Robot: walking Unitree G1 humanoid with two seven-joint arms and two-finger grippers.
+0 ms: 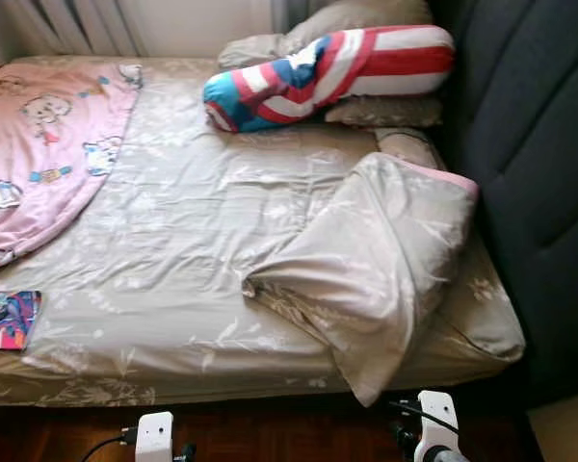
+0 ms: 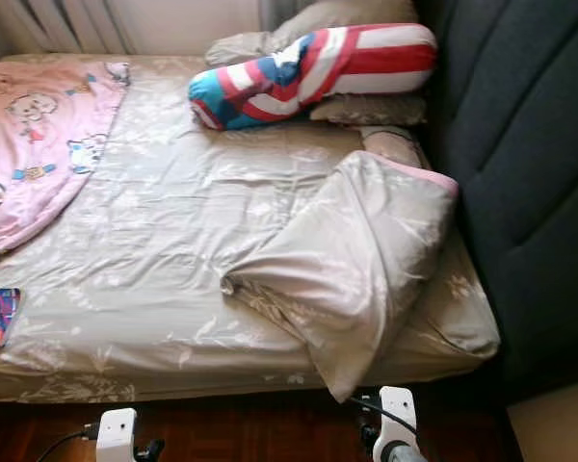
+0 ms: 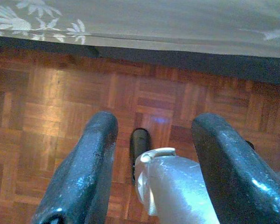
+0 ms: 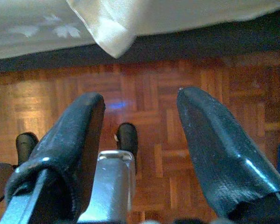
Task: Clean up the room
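The bed [image 1: 173, 289] carries a rumpled beige duvet [image 1: 376, 260] at its headboard-side front corner, a pink blanket [image 1: 39, 144] at the far opposite corner, and a striped bolster [image 1: 337, 72] along the far edge. Low over the parquet floor [image 3: 46, 98], left gripper [image 3: 154, 140] and right gripper [image 4: 140, 116] hang spread, holding nothing.

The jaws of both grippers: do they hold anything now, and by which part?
Nothing is held. The left gripper and right gripper hang open above the wooden floor beside the bed.
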